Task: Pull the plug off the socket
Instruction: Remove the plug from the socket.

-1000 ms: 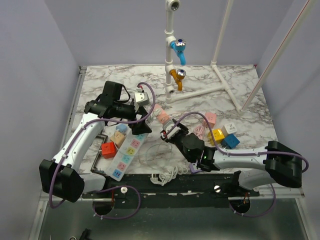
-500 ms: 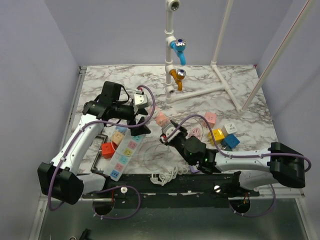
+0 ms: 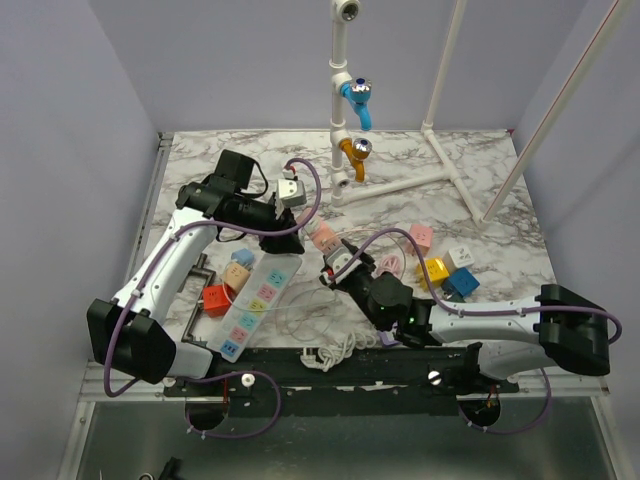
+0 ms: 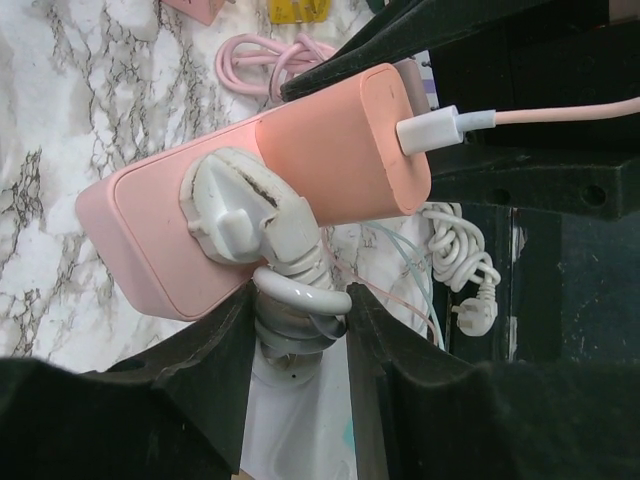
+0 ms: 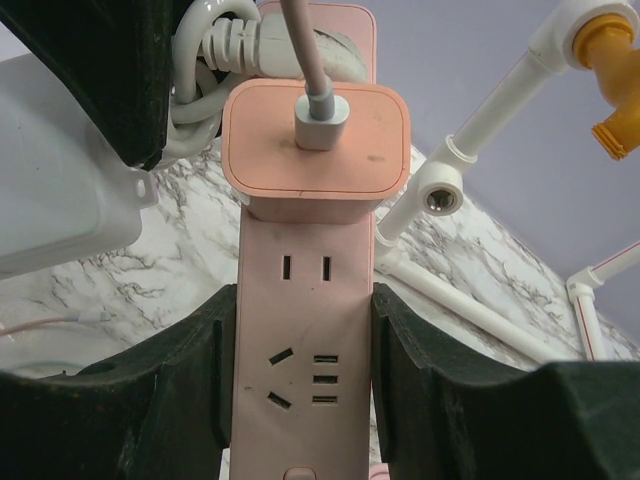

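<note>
Plug (image 4: 235,215) white, cord (image 4: 297,300) looped, in pink socket (image 5: 300,330)

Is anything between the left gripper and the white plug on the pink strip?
Nothing visible. The left gripper clasps the coiled cord right below the white plug on the pink power strip. The pink adapter sits beside the plug, not between.

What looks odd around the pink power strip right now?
The white cord is bent into a tight loop right at its plug, pinched in the left gripper. The pink power strip itself is clamped in the right gripper.
</note>
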